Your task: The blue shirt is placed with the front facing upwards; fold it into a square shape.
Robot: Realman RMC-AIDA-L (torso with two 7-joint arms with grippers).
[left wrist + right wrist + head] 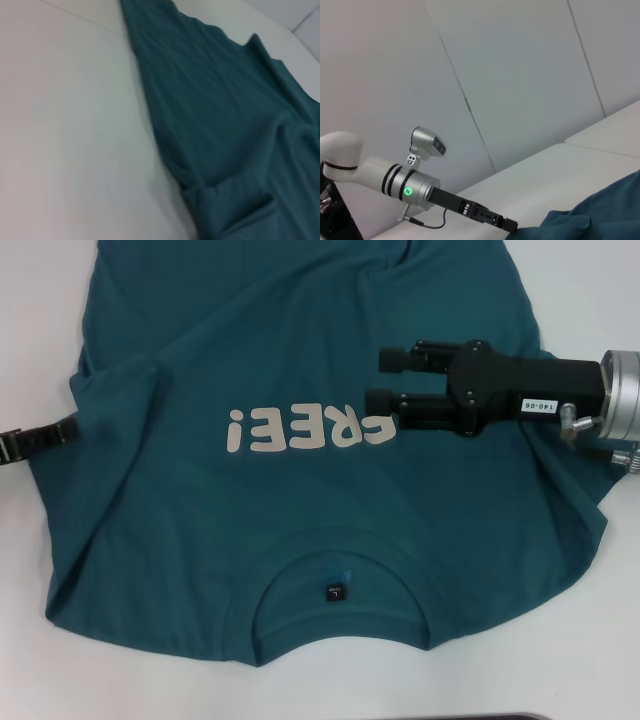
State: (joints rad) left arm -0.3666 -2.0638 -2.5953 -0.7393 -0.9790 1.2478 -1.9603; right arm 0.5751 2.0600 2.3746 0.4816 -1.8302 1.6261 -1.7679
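The blue shirt (300, 470) runs past the top edge (hem unseen), and the right gripper (385, 380) covers a letter.

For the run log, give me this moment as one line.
blue shirt: spread front-up, unfolded | left gripper: at shirt's left edge | right gripper: open, over lettering | fold: not begun

One blue shirt (300, 390) lies spread on the one white bench (600, 660), covering most of it, collar toward the near edge. Two grippers show: the right gripper (385, 380) above the shirt's chest, the left gripper (68, 430) at the shirt's left edge
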